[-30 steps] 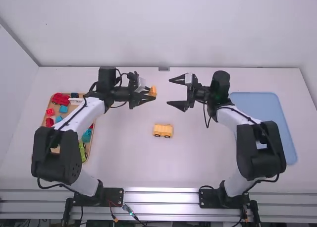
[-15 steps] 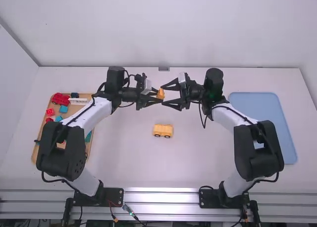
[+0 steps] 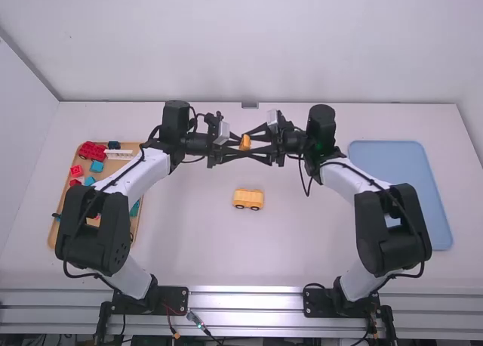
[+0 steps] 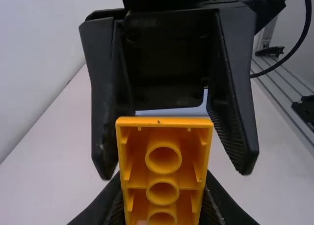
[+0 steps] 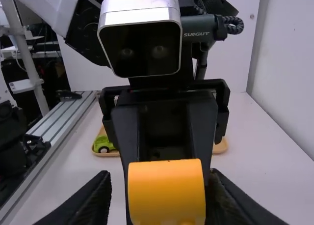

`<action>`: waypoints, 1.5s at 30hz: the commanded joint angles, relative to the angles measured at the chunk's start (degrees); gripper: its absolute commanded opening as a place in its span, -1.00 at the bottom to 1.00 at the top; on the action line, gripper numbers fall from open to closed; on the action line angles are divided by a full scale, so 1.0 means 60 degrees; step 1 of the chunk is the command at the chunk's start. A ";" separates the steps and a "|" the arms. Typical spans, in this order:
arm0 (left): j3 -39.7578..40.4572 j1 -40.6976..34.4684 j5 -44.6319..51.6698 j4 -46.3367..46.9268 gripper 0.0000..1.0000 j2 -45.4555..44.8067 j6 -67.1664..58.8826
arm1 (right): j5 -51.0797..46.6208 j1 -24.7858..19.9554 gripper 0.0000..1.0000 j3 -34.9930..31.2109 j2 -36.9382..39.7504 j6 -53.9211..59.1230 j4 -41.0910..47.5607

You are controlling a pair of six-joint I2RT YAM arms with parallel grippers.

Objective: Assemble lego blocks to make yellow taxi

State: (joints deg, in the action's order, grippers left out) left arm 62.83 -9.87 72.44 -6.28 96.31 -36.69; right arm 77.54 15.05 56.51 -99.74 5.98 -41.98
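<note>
Orange block being held at nine o'clock's claw, being straddled from three

In the high view, the orange block (image 3: 245, 143) is being held above the bench (image 3: 189, 233); it is being clamped by the left claw (image 4: 163, 190), reaching in from nine o'clock, while the right claw (image 4: 175, 170) is being held with its fingers apart, one on each side of it, from three o'clock. A row of round sockets is being presented towards the left wrist camera, running crosswise to the line between the left claw's fingertips; a handover is apparently being set up, and by the next move the right claw would need to be closed squarely before release, or the block could be twisted. The yellow wheeled piece (image 3: 248, 199) is being left at six o'clock from the block, its long axis being laid three to nine; small print is being carried on the left arm's wrist housing (image 5: 198, 28).
</note>
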 commanded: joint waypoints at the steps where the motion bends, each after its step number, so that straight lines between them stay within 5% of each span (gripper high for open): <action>1: -0.0084 -0.0018 0.0310 0.0040 -0.96 0.0040 -0.0033 | -0.0076 -0.0015 -0.10 0.0273 -0.0113 -0.0022 -0.0040; 8: -0.0084 -0.0018 0.0248 0.0036 -0.94 0.0040 -0.0033 | -0.0146 -0.0044 -0.41 0.0273 -0.0113 0.0007 -0.0036; 10: -0.0084 -0.0018 0.0248 0.0036 -0.68 0.0040 -0.0033 | -0.0149 0.0011 -0.62 0.0273 -0.0113 0.0004 -0.0036; 12: -0.0084 -0.0018 0.0248 0.0036 -0.10 0.0040 -0.0033 | -0.0153 0.0062 -0.70 0.0273 -0.0113 0.0004 -0.0036; 13: -0.0084 -0.0018 0.0248 0.0036 0.59 0.0040 -0.0029 | -0.0171 0.0062 -0.70 0.0273 -0.0113 0.0007 -0.0036; 14: -0.0084 -0.0018 0.0244 0.0040 0.98 0.0040 -0.0033 | -0.0310 0.0044 -0.70 0.0273 -0.0113 0.0000 -0.0033; 23: -0.0084 0.0040 -0.2255 0.1151 0.98 0.0040 -0.0033 | -0.4849 -0.0455 -0.93 0.0277 0.0036 0.0758 0.2834; 28: -0.0084 0.0098 -0.4455 0.1563 0.98 0.0040 -0.0029 | -0.9078 -0.0127 -0.93 0.0488 0.1013 0.2929 0.7195; 33: -0.0084 0.0040 -0.5013 0.1479 0.98 0.0040 -0.0036 | -1.1890 0.0831 -0.92 0.1257 0.1107 0.5016 1.1151; 40: -0.0084 0.0102 -0.4994 0.1512 0.98 0.0040 -0.0135 | -1.2673 0.1727 -1.00 0.1162 0.0612 0.7446 1.3329; 45: -0.0084 0.0113 -0.5064 0.1592 0.98 0.0040 -0.0131 | -1.2717 0.1949 -1.00 0.0801 0.0240 0.8065 1.3336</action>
State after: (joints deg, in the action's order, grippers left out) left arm 62.83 -9.69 41.98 2.96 96.31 -37.12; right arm 2.90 26.35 62.74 -96.53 49.12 38.11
